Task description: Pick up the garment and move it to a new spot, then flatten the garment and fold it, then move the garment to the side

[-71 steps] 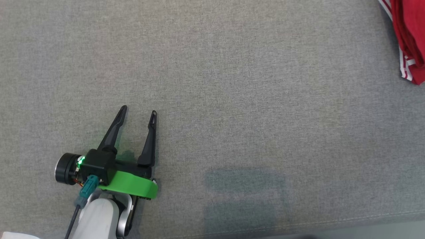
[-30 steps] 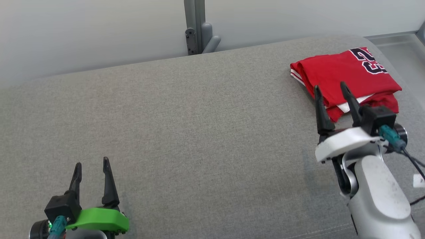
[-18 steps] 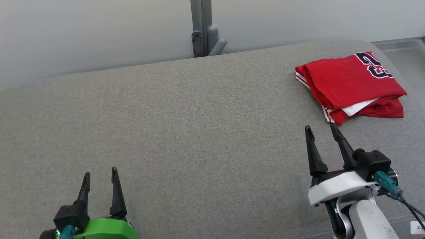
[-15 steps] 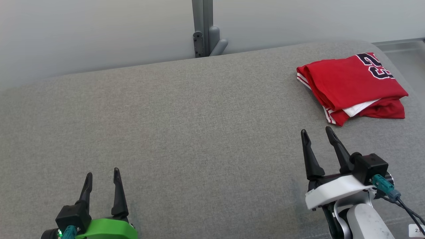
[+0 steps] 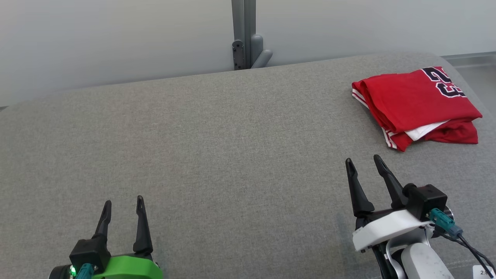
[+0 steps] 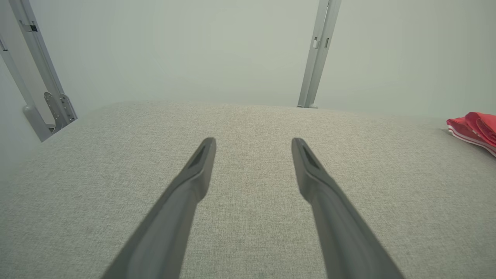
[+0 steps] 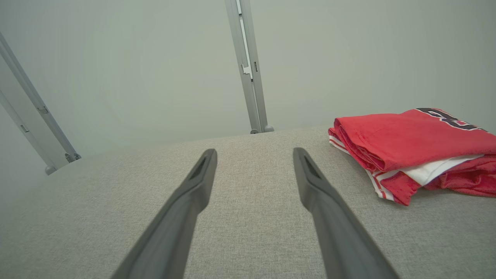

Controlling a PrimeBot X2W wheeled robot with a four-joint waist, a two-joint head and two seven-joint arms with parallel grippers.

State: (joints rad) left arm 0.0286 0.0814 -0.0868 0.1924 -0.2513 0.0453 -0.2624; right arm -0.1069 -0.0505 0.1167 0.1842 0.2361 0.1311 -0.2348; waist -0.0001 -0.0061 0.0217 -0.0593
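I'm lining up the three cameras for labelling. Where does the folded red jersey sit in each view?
Head view: the red jersey lies at the upper right, on the grey cushion.
Left wrist view: a sliver of it at the right edge, mid-height.
Right wrist view: at the right side, mid-height, running to the edge.
Shared landmark: the upright grey post behind the cushion, left of the jersey in every view.

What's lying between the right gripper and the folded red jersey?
Nothing; just bare grey cushion between the open right gripper and the red jersey, as the head and right wrist views show.
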